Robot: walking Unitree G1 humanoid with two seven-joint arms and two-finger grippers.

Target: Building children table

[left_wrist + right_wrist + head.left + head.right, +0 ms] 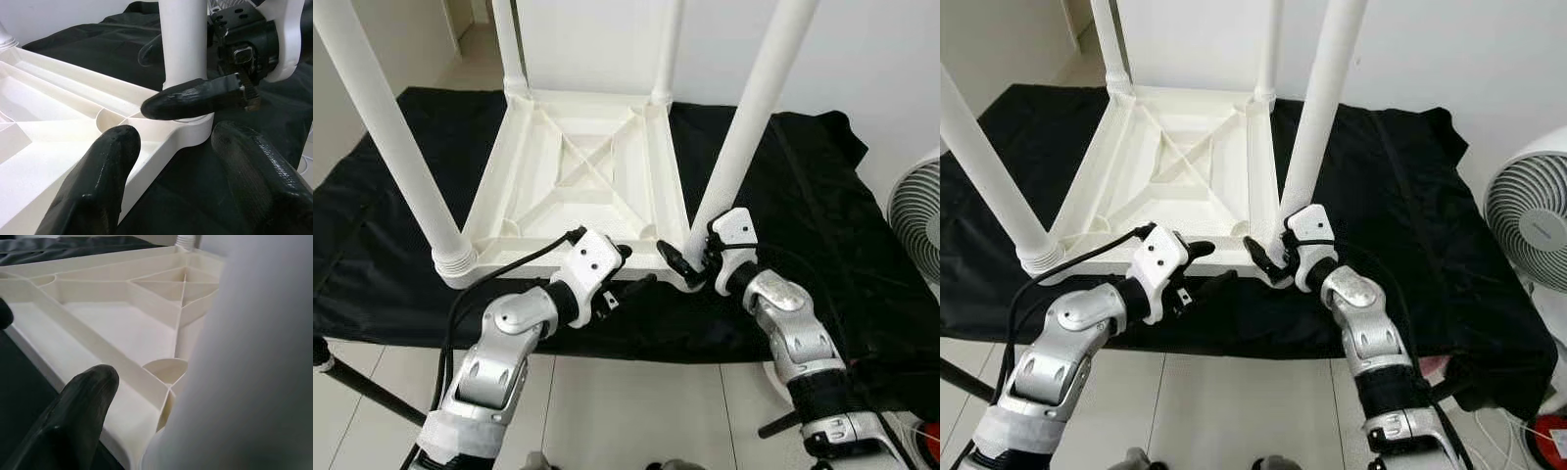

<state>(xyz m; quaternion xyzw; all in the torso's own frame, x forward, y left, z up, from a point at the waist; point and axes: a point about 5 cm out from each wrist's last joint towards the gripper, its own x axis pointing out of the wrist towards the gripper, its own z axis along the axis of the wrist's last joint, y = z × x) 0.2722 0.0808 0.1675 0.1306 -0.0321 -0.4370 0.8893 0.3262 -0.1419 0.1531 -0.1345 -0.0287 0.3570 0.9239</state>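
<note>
Lying upside down on a black cloth (822, 196) spread over a worktable on a pale tiled floor (636, 411) is a white plastic children's table (582, 176), its ribbed underside facing up and four white legs standing upward from its corners; the near right leg (749, 127) rises from the table's near right corner, close to the cloth's near edge; the right gripper (690, 264) is at the base of that leg, one black finger (674, 259) on the leg's inner side, reaching over the tabletop's rim, the other hidden behind the leg, so the fingers appear closed around the leg; in the right wrist view the leg (244, 362) sits blurred against the camera beside one black finger (83, 416); the left gripper (631, 269) hovers at the table's near edge, just left of that corner, its two fingers (98, 181) spread apart and holding nothing; a white fan (1528, 220) stands on the floor beyond the cloth's right edge.
</note>
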